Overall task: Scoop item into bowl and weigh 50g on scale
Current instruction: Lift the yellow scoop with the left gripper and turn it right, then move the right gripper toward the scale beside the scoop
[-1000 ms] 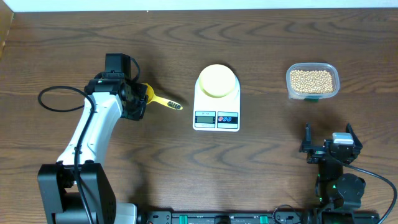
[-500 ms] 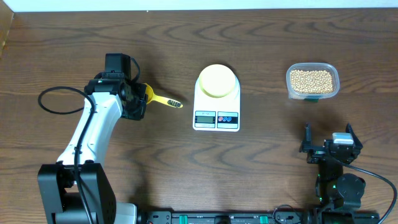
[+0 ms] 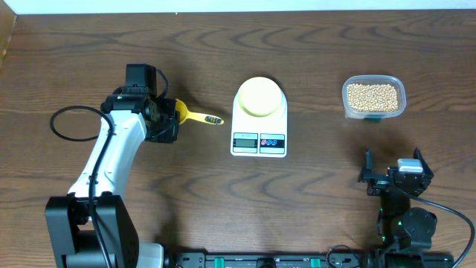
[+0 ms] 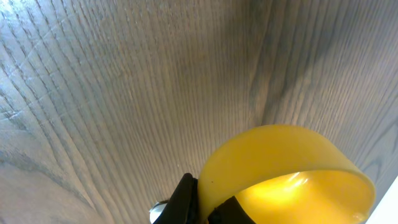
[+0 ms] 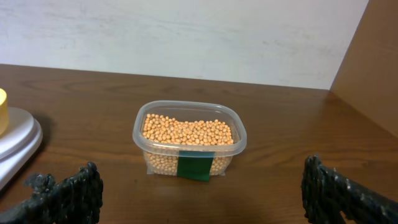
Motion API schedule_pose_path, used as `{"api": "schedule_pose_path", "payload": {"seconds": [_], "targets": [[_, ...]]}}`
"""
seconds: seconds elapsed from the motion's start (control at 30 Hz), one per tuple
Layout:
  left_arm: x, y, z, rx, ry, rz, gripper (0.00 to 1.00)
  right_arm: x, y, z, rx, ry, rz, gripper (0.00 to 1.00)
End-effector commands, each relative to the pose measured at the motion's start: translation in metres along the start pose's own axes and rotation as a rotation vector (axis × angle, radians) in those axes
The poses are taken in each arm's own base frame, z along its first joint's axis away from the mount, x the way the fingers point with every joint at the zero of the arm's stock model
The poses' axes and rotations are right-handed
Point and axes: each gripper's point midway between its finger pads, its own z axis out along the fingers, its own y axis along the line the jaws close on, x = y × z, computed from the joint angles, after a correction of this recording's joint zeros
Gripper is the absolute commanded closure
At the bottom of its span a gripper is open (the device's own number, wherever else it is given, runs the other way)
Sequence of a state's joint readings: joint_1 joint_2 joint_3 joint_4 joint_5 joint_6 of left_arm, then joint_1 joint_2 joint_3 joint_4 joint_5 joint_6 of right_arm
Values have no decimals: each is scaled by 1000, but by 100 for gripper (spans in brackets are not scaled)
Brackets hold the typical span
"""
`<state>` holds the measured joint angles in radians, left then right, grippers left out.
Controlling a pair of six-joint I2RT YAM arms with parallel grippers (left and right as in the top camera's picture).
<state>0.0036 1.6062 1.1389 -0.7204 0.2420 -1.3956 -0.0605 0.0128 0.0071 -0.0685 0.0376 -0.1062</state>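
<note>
The pale-yellow bowl (image 3: pixel 260 96) stands on the white scale (image 3: pixel 258 141) at mid-table; its edge and the scale's platform (image 5: pixel 15 134) show at the left of the right wrist view. The tan beans (image 3: pixel 372 94) fill a clear tub, also in the right wrist view (image 5: pixel 188 132). My left gripper (image 3: pixel 168 119) is shut on the rim of the yellow scoop (image 3: pixel 195 117), left of the scale, handle pointing right. In the left wrist view the scoop's cup (image 4: pixel 286 174) is pinched at my left gripper (image 4: pixel 208 208). My right gripper (image 3: pixel 393 179) is open and empty, near the tub (image 5: pixel 202 199).
The clear plastic tub (image 3: pixel 394 106) with a green label (image 5: pixel 194 168) stands at the back right. A black cable (image 3: pixel 71 119) loops on the table left of the left arm. A white wall (image 5: pixel 186 37) runs behind the table's far edge.
The scoop's handle has swung from pointing down-right to pointing nearly straight right, in my left gripper. The right arm has not moved.
</note>
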Motion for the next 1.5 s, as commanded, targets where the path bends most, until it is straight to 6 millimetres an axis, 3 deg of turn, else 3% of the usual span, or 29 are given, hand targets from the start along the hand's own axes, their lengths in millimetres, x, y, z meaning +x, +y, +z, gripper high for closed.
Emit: {"api": "schedule_pose_path", "payload": {"seconds": [0.0, 0.4, 1.0, 1.23, 1.47], "targets": [[2, -4, -5, 19, 10, -33, 92, 0, 2, 0, -8, -3, 0, 1], [2, -3, -5, 16, 11, -34, 92, -8, 1, 0, -1, -33, 2, 1], [2, -3, -5, 16, 11, -34, 92, -1, 8, 0, -44, -9, 5, 1], [2, -3, -5, 16, 11, -34, 92, -9, 14, -1, -80, -35, 185, 1], [2, -3, -5, 14, 11, -34, 92, -34, 21, -5, -142, -107, 289, 1]]}}
